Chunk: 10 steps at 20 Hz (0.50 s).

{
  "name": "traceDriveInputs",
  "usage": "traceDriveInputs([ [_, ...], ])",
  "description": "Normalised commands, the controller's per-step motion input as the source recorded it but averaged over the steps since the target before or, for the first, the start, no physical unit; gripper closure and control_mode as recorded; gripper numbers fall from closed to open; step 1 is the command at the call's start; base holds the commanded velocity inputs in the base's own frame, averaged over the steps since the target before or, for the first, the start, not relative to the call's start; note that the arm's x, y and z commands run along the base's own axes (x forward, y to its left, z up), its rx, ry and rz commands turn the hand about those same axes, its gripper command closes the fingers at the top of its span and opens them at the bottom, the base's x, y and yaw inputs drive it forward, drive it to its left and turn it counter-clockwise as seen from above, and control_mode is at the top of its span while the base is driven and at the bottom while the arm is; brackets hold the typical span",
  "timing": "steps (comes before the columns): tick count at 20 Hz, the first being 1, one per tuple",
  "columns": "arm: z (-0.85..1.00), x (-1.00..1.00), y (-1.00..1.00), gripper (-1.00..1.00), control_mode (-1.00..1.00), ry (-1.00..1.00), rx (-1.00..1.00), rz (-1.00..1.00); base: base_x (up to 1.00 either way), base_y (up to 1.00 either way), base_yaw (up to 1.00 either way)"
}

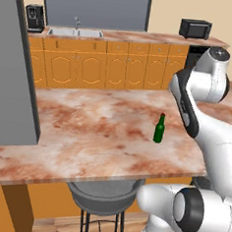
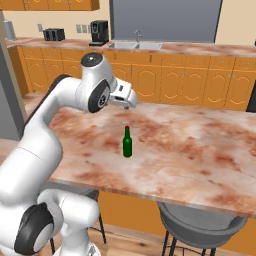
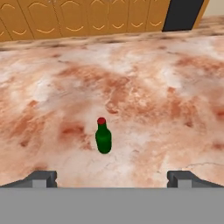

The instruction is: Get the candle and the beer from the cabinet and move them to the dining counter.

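The beer [image 1: 159, 130] [image 2: 127, 143] [image 3: 103, 138], a small dark green bottle with a red cap, stands upright on the marbled dining counter [image 1: 87, 130] [image 2: 200, 150] [image 3: 166, 87]. My gripper [image 2: 131, 102] [image 3: 111, 177] hovers above the bottle and slightly in front of it, apart from it. In the hand view its two dark fingertips [image 3: 41, 178] stand wide apart with nothing between them, so it is open. The candle and the cabinet are out of view.
Grey round stools [image 1: 104, 196] [image 2: 200, 225] sit under the counter's near edge. A tall grey panel [image 1: 13, 65] rises at the left. Behind stand low orange cupboards [image 1: 117, 64] with a steel sink [image 1: 75, 32], a coffee machine [image 2: 100, 31] and a microwave [image 1: 195, 29].
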Motion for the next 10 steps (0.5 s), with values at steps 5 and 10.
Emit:
traceDriveInputs([
  [5,0.14,-0.65,0.17,-1.00,-1.00,0.00,0.00,0.00,0.00,0.00,0.00],
  [10,0.16,-0.46,0.33,-1.00,-1.00,0.00,0.00,0.00,0.00,0.00,0.00],
])
